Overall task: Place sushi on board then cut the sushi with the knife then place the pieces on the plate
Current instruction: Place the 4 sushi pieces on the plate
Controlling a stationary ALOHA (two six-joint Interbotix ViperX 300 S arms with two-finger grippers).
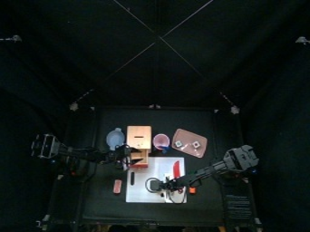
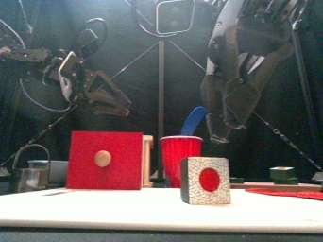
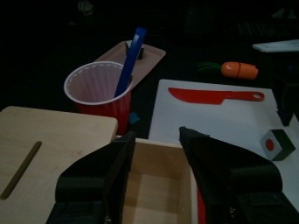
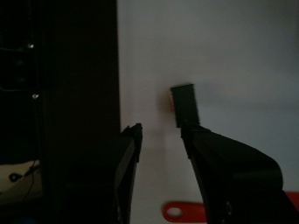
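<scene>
One sushi piece [image 2: 205, 180], dark with a red centre, stands on the white cutting board [image 1: 148, 194]. It also shows in the right wrist view [image 4: 184, 105] just beyond my right gripper [image 4: 163, 129], which is open and hangs above the board [image 4: 233, 70]. A red knife [image 3: 214, 94] lies flat on the board's far part. My left gripper [image 3: 156, 138] is open over the pulled-out drawer of the wooden box [image 3: 47, 144], holding nothing. The pink plate [image 1: 190, 140] lies at the back right.
A red cup [image 2: 180, 159] with a blue knife [image 2: 192, 121] stands beside the box's red drawer front [image 2: 105, 161]. An orange toy [image 3: 237, 67] lies just right of the board. A metal container [image 1: 114, 138] sits left of the box. A small red object [image 1: 118, 186] lies left of the board.
</scene>
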